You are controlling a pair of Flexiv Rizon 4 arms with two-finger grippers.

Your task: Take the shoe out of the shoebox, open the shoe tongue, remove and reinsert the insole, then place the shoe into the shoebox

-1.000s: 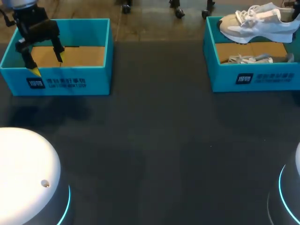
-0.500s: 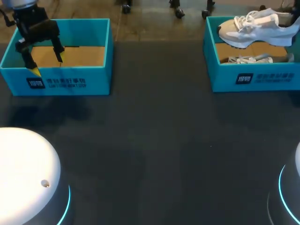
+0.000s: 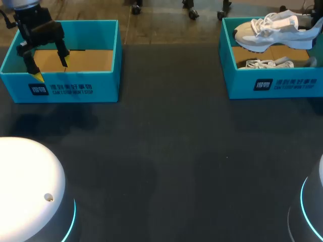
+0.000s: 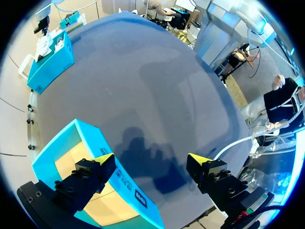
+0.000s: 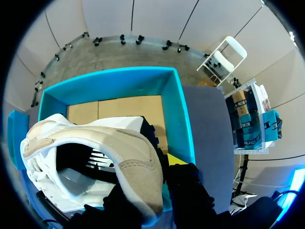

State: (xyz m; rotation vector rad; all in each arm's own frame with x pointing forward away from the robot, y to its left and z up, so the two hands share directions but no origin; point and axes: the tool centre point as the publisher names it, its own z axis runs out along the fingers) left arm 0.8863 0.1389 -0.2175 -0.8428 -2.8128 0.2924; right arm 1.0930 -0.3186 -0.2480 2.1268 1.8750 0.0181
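Because the shoe [image 3: 272,30] must clear its shoebox [image 3: 275,86] at upper right, the right gripper [image 5: 159,174] pinches its heel, while the left gripper [image 3: 50,69] hangs wide open at upper left.

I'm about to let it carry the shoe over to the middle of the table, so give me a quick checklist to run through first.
1. Right gripper shut on the shoe at its heel: ok.
2. Shoe lifted off the floor of the right shoebox: ok.
3. Shoe fully above that box's rim: cannot tell.
4. Second shoe lying in the box, apart from the lifted one: ok.
5. Left gripper open and empty, over the front wall of the left shoebox: ok.
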